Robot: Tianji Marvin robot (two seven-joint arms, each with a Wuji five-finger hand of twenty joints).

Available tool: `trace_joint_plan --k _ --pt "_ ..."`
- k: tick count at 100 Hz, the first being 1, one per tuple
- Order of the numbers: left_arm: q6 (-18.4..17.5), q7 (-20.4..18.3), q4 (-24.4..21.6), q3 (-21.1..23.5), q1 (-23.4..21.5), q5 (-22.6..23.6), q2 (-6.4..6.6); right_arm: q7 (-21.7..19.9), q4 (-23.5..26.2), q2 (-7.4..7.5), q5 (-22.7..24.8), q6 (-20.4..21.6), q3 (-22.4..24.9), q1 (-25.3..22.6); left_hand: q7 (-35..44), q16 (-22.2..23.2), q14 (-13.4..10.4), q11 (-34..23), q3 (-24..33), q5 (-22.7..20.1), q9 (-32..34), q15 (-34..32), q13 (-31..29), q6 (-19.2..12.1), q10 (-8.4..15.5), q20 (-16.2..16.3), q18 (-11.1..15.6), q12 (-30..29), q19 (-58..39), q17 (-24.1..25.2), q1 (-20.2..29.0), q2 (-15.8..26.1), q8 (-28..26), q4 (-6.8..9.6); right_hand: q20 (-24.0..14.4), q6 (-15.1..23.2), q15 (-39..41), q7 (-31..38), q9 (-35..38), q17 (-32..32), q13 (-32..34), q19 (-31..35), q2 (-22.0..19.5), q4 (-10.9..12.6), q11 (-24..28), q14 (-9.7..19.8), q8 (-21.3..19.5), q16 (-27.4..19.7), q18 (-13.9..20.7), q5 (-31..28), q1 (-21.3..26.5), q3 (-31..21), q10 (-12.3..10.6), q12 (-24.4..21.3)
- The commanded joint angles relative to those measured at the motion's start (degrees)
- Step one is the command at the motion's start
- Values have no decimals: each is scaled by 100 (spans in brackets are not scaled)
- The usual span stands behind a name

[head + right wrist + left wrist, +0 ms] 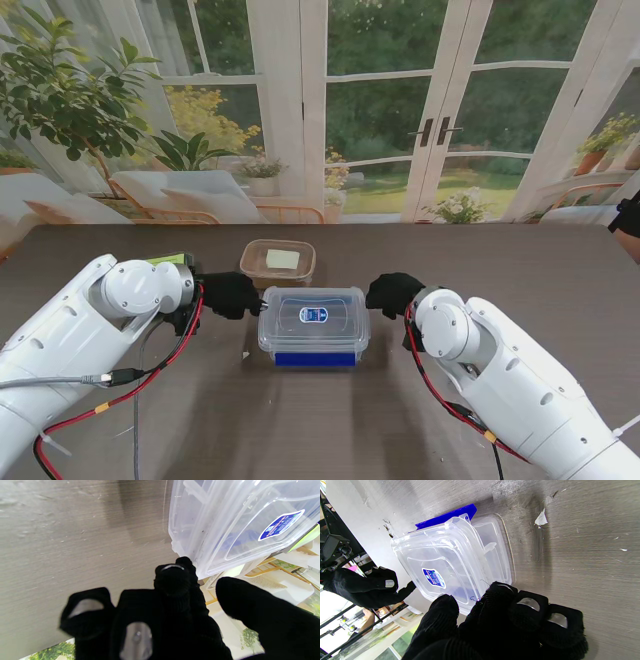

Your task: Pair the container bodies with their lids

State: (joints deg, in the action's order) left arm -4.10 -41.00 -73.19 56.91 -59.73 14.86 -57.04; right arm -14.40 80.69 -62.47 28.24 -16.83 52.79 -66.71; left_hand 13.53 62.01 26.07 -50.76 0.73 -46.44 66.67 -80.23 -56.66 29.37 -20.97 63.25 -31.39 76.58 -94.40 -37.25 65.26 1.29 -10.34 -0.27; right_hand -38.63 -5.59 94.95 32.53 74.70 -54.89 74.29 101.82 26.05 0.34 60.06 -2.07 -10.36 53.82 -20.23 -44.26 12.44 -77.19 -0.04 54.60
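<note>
The clear rectangular plastic container with a blue latch flap at its front stood in the middle of the dark grey wooden table (500,260), and its transparent lid with a small blue label (314,313) already lay on top of it. I judged that this pair was matched, although from the pictures I could not tell whether the lid was pressed fully shut; in the left wrist view one edge of the lid seemed a little raised. Farther from me, just behind this box, stood a smaller brownish translucent square container (278,261) with a pale piece inside. Whether it had a lid on was not clear, so it may be what remained of the task.

The left hand in a black glove (229,295) was at the left side of the clear box. Its fingers (502,592) were curled and touched the edge of the lid, but they did not close around anything.

The right hand in a black glove (395,292) was at the right side of the box. One fingertip (175,572) was just beside the corner of the box, the thumb was apart from the others, and it held nothing. Both hands flanked the box, palms turned to it, as if for pressing or steadying it.
</note>
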Motion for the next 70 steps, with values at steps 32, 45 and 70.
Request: trace_joint_plan --k 32,45,70 --pt "143 -119 -167 66 -95 65 -11 -96 19 6 94 65 48 -138 19 90 128 -128 -100 -93 4 -182 -78 96 -29 0 293 7 -28 19 141 197 16 6 107 70 189 -64 148 -1003 89 138 -172 -131 -37 104 45 -16 -229 198 -31 -2 301 -64" --pt "182 -123 -247 117 -165 113 -1 -86 66 12 121 86 91 -196 20 89 128 -128 -101 -97 4 -183 -78 95 -38 -3 293 5 -29 20 130 191 16 6 107 60 193 -56 148 -1007 89 139 -172 -132 -37 107 39 -15 -233 212 -38 1 301 -64" --pt "269 -165 -432 254 -324 230 31 -28 72 1 146 115 85 -209 20 88 128 -130 -96 -98 3 -183 -78 97 -35 -6 293 2 -30 20 123 194 16 8 110 19 193 -45 143 -1011 89 139 -179 -133 -41 108 27 -14 -232 300 -62 18 306 -67"
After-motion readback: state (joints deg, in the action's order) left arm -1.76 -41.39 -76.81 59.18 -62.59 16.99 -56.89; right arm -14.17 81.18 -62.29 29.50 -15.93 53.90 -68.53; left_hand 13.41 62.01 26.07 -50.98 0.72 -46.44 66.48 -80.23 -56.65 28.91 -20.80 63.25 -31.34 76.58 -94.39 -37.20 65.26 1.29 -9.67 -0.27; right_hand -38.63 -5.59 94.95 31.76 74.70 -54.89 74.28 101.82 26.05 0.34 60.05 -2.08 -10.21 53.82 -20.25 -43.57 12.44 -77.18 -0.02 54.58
